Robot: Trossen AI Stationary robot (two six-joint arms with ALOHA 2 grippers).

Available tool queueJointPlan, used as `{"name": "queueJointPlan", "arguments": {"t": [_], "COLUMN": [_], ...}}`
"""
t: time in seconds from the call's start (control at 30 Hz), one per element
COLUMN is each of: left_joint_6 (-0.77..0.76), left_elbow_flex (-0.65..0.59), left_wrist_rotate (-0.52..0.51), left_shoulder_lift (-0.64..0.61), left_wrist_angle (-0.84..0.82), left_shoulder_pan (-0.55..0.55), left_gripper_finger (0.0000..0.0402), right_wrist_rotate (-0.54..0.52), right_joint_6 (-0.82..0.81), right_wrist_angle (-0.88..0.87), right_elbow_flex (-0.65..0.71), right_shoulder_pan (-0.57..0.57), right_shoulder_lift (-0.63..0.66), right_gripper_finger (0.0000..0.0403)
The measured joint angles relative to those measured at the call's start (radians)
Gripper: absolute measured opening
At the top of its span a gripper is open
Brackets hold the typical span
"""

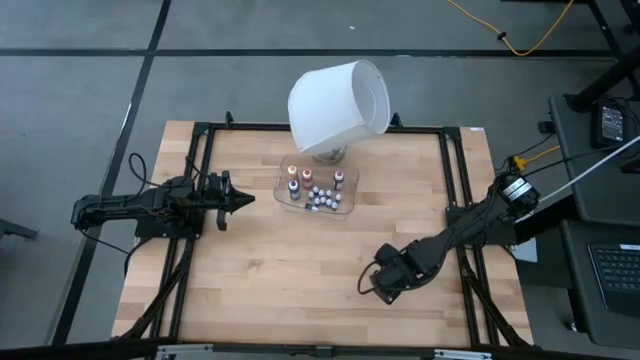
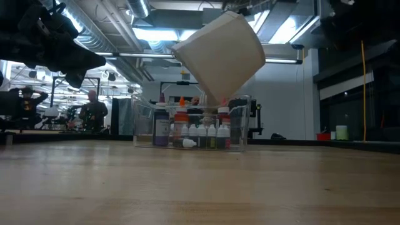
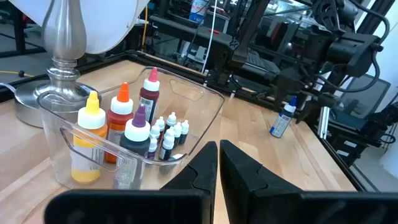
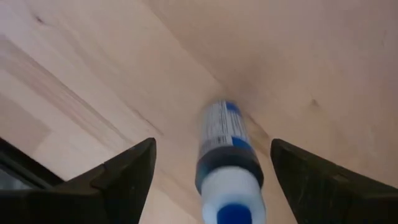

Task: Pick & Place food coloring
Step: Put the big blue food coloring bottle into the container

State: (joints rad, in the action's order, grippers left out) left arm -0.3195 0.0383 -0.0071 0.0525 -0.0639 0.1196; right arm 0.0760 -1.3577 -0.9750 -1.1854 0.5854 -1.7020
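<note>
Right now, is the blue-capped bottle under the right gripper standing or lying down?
Standing upright on the table. The right wrist view shows the blue-capped bottle cap-up beneath the right gripper, whose fingers sit open on either side, not touching.

The lampshade [image 1: 338,108] hides part of the lamp base from above; at the tray's [image 1: 345,210] six o'clock, small bottles' [image 1: 318,198] cap colours blur.

A white lampshade [image 1: 338,105] tilts over a clear tray [image 1: 345,210] on the wooden table [image 1: 260,270], its lamp base [image 3: 53,93] apparently just beside the tray.
</note>
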Motion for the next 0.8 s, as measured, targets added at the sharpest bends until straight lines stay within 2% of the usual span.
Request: {"name": "queueJointPlan", "arguments": {"t": [0.17, 0.43, 0.6, 0.8], "left_joint_6": [0.000, 0.000, 0.000, 0.000], "left_elbow_flex": [0.000, 0.000, 0.000, 0.000], "left_wrist_rotate": [0.000, 0.000, 0.000, 0.000], "left_shoulder_lift": [0.000, 0.000, 0.000, 0.000], "left_wrist_angle": [0.000, 0.000, 0.000, 0.000], "left_shoulder_pan": [0.000, 0.000, 0.000, 0.000], "left_gripper_finger": [0.0015, 0.0015, 0.0015, 0.0015], "right_wrist_rotate": [0.062, 0.066, 0.071, 0.121], "right_joint_6": [-0.051, -0.101, -0.104, -0.103], "right_wrist_angle": [-0.027, -0.058, -0.058, -0.048], "right_elbow_flex": [0.000, 0.000, 0.000, -0.007], "right_shoulder_pan": [0.000, 0.001, 0.001, -0.012], "right_shoulder_lift": [0.000, 0.000, 0.000, 0.000], "right_gripper_finger": [0.0316, 0.0304, 0.0249, 0.0153]}}
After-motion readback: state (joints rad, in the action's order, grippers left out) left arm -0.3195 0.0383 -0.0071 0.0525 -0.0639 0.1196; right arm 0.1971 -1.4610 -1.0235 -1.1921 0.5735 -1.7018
